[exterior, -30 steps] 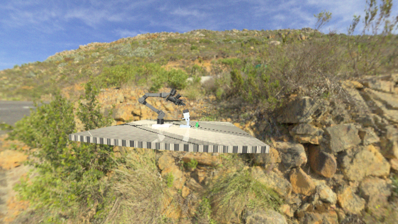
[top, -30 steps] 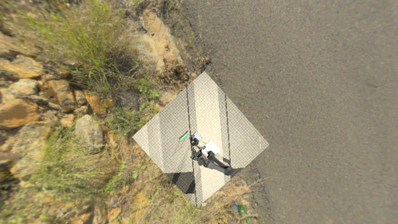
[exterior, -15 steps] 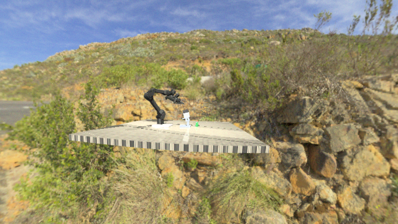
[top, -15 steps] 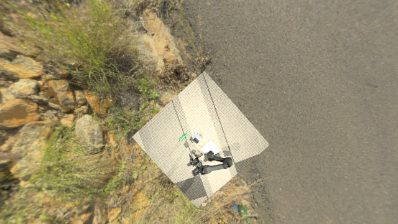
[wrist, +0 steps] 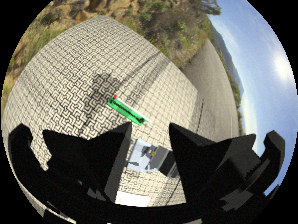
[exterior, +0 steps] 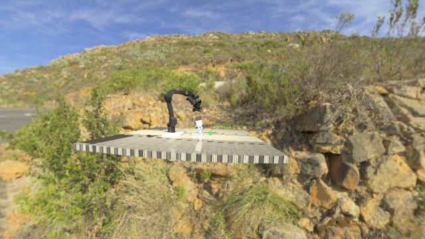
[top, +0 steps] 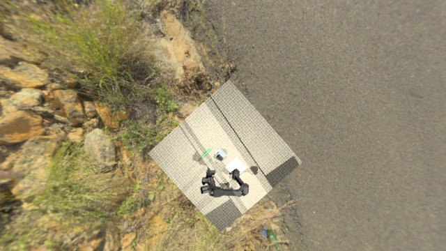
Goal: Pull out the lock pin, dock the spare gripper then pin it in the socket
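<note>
The pale mount point(top: 221, 152) point(exterior: 198, 134) point(wrist: 142, 156) stands on the table. A white body with a dark block point(exterior: 198, 118) point(wrist: 163, 160) on top rises over it. I cannot tell how deep it sits in the socket, or whether a pin passes through it. A long green holder point(top: 206, 153) point(exterior: 210, 133) point(wrist: 126, 111) lies beside the mount, with a small red end point(exterior: 210, 129) point(wrist: 115, 97) and a thin white strip along it. My gripper point(exterior: 199, 110) point(wrist: 150, 125) is part open and empty, above the mount and apart from it.
The arm's white base plate point(top: 236, 164) point(exterior: 172, 134) lies close to the mount, on the opposite side from the green holder. The patterned table point(top: 230, 101) point(exterior: 179, 151) point(wrist: 55, 90) ends at a straight edge, with rocks and road beyond. Dark shadows cross it.
</note>
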{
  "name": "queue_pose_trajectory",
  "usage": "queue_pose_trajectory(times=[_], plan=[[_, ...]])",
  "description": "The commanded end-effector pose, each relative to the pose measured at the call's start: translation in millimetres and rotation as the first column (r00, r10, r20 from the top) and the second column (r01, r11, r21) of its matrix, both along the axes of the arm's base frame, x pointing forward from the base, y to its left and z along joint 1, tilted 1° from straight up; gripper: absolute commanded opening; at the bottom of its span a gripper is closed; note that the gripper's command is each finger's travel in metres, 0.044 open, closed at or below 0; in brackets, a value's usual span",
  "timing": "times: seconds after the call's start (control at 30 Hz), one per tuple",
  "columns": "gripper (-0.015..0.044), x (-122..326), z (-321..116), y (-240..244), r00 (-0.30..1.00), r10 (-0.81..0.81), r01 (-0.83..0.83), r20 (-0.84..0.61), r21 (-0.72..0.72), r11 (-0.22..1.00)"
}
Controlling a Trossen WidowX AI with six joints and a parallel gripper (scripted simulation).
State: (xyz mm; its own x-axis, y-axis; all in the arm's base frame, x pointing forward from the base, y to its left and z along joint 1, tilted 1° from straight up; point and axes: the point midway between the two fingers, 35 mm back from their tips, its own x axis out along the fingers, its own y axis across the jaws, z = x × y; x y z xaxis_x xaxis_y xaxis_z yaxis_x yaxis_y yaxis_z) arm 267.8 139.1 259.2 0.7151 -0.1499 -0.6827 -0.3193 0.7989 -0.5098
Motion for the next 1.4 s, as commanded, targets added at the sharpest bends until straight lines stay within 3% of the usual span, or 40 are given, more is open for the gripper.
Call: queue_pose_trajectory(times=[0.0,0.23,0.47,0.83,1.23,1.37], plan=[[0.0180,26.3,-7.8,3.1,0.980,0.105,-0.131,-0.172,-0.151,0.980],[0.0180,81.2,-34.7,-3.3,0.794,0.287,-0.476,-0.535,-0.255,0.841],[0.0180,128.1,-78.2,-27.7,0.452,0.441,-0.764,-0.775,-0.080,0.640],[0.0180,125.6,-89.1,-27.7,0.404,0.452,-0.784,-0.795,-0.046,0.620],[0.0180,128.7,-156.7,-27.6,0.358,0.438,-0.791,-0.825,-0.018,0.611],[0.0180,128.6,-160.6,-28.6,0.356,0.438,-0.791,-0.826,-0.017,0.611]])
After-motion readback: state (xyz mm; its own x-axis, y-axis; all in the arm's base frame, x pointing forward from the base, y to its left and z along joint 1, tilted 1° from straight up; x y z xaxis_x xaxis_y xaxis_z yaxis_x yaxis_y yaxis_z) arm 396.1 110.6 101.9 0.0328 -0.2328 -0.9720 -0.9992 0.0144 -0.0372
